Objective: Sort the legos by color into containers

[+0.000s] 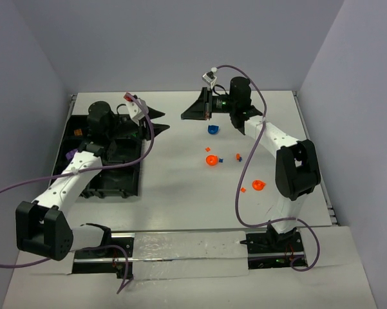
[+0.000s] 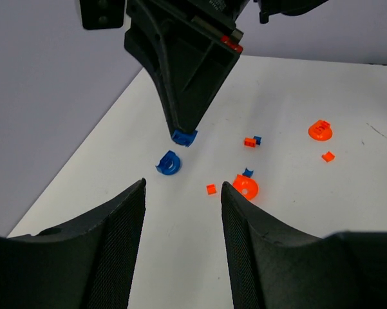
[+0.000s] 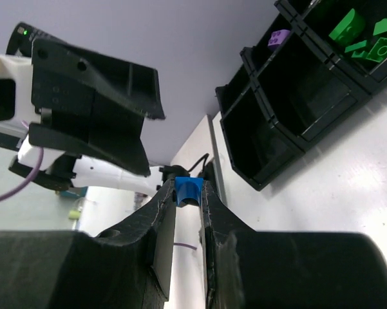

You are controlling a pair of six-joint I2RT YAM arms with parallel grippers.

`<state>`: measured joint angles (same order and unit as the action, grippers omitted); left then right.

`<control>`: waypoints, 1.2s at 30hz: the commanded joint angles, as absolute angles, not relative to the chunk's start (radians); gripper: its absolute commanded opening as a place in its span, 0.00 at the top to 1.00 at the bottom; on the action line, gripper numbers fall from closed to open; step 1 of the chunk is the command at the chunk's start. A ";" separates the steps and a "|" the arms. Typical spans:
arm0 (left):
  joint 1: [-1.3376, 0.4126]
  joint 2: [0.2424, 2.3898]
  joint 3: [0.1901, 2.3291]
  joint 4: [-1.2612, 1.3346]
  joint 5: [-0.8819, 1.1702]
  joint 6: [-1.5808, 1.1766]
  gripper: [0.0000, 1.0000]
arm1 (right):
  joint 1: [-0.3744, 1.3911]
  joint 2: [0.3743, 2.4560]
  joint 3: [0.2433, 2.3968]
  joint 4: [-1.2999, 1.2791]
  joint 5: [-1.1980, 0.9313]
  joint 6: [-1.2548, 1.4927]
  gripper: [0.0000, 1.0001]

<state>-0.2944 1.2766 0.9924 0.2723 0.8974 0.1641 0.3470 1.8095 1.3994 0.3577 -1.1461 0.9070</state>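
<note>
Padded black fingers [image 2: 116, 244] of the left claw [image 2: 183, 193] fill the bottom of the left wrist view, spread wide with only the white bench [image 2: 180, 270] showing in the gap. From overhead this claw hangs above the far right corner of the black tray [image 1: 125, 190], which sits on the left side of the bench under the left arm, and it points right toward the middle. Facing it at the far middle of the bench, the right claw [image 3: 188, 199] points left, and its jaws are pressed onto a blue brick [image 2: 185, 136] pinched at the very tips. The brick is held well clear of the surface. Just beside the brick, a blue curved piece [image 2: 169, 163] lies on the bench. Nearer than that sits an orange rounded piece [image 2: 246, 188] with a small blue piece [image 2: 248, 172] against its right side and a small orange brick [image 2: 210, 188] close by. An orange-and-blue pair [image 2: 251, 141] lies a little to the right of these. Further right and nearer still, a second orange rounded piece [image 2: 320, 130] rests beside another small orange brick [image 2: 328, 156]. In the right wrist view, one tray compartment holds green pieces [image 3: 351, 29] and a neighbouring one holds a purple piece [image 3: 278, 37]. The two compartments closest to that camera look dark inside.
</note>
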 commanded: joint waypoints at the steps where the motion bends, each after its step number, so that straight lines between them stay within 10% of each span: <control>1: -0.328 1.281 1.000 0.367 0.899 0.143 0.44 | 0.342 1.816 1.419 0.411 -1.154 0.959 1.00; 36: -0.443 1.319 1.008 0.380 0.767 0.296 0.53 | 0.400 1.821 1.460 0.496 -1.301 0.942 1.00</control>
